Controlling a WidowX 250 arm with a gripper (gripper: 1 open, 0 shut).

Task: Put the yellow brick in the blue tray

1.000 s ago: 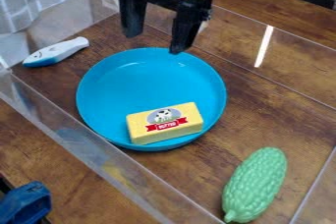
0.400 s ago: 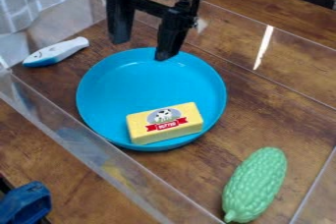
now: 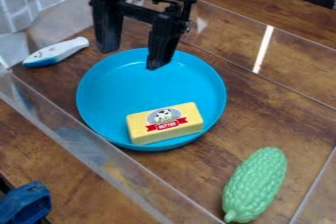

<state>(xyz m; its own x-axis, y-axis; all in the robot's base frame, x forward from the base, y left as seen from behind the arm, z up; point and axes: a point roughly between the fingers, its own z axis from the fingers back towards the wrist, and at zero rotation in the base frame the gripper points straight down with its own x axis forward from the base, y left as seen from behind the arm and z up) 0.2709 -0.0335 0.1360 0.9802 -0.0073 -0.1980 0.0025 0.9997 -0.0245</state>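
The yellow brick (image 3: pixel 165 123), with a red-and-white label on top, lies inside the blue tray (image 3: pixel 112 83), toward its front rim. My gripper (image 3: pixel 132 47) hangs open above the tray's back left part, its two dark fingers (image 3: pixel 161 47) spread wide with nothing between them. It is clear of the brick, up and to the left of it.
A green bumpy gourd toy (image 3: pixel 256 186) lies at the front right. A white and blue object (image 3: pixel 55 52) rests to the left of the tray. A clear plastic wall (image 3: pixel 79 135) runs along the front left, with a blue thing (image 3: pixel 24 204) at the bottom left corner.
The open gripper has moved left and slightly down over the back of the tray. The brick has stayed put in the tray.
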